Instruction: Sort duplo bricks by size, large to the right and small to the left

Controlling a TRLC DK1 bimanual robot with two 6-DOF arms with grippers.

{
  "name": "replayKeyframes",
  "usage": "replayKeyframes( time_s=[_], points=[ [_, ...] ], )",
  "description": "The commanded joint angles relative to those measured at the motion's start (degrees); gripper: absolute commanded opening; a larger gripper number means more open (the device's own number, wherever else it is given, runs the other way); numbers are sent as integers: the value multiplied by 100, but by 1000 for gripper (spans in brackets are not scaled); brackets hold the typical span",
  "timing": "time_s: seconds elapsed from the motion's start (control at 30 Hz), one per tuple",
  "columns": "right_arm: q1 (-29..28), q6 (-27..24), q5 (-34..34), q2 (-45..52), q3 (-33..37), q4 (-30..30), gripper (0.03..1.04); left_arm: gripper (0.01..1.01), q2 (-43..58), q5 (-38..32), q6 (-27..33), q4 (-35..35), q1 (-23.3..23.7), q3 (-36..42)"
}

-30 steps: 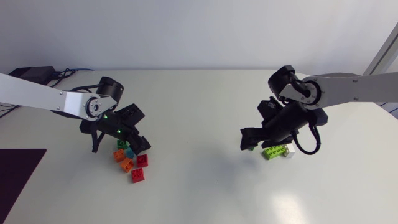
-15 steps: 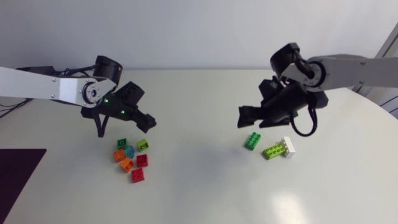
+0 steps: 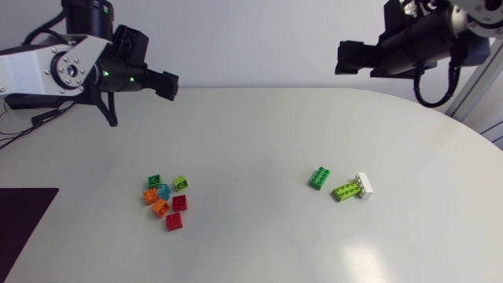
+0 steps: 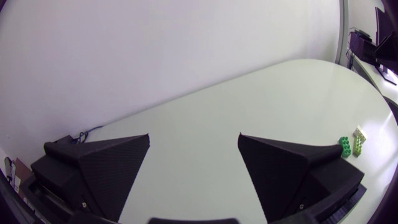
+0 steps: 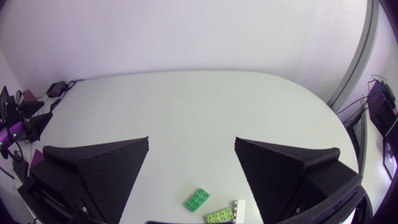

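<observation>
The left gripper and the right gripper are both spread wide, holding and touching nothing, raised off the table. Just beside the green brick lie a lime brick and a white brick, which touch each other. The small bricks cluster well apart from it, toward the left arm's side.

A pale, glossy table, rounded at one end — plain white wall behind.
</observation>
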Motion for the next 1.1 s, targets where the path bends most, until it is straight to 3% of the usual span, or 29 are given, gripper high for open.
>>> replayKeyframes(
  time_s=[0.0,0.27,0.47,0.67,1.07],
  points=[
    [76,-7,196,-375,135,-89,997,987,-468,-175,-134,121,-58,-98],
    [102,-42,776,-1685,-384,86,997,987,-1980,-377,-248,182,-128,-872],
    [58,-473,1224,-2599,-1210,482,997,987,-3052,-640,-196,314,-137,-1592],
    [-135,-719,1303,-3496,-1948,895,997,985,-4186,-904,-29,472,-146,-2339],
    [-118,-737,1373,-4840,-3284,1211,995,985,-5882,-1001,77,393,21,-3403]
  ],
)
